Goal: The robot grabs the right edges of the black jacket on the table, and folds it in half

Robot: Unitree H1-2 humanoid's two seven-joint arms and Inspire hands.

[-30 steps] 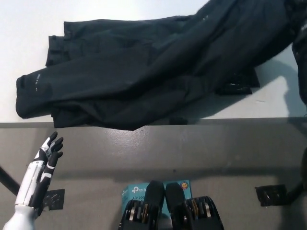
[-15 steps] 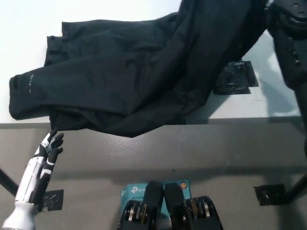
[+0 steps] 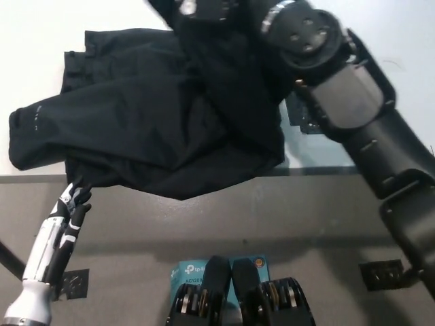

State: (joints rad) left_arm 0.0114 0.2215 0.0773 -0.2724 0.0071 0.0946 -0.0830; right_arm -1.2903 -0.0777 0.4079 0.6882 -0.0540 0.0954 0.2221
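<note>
Blue-and-white box (image 3: 197, 270) on grey floor (image 3: 272, 210); black tape patches (image 3: 382, 274).

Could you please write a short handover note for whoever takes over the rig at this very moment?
Right hand: at the top edge, carrying the black jacket's right side leftwards over the rest; its grip is hard to make out.
Left hand: resting below the table's front edge, holding nothing.
Jacket: bunched on the table, its front hem overhanging the edge.
Done: right edge lifted and brought across.
Left: lay it down, release.
</note>
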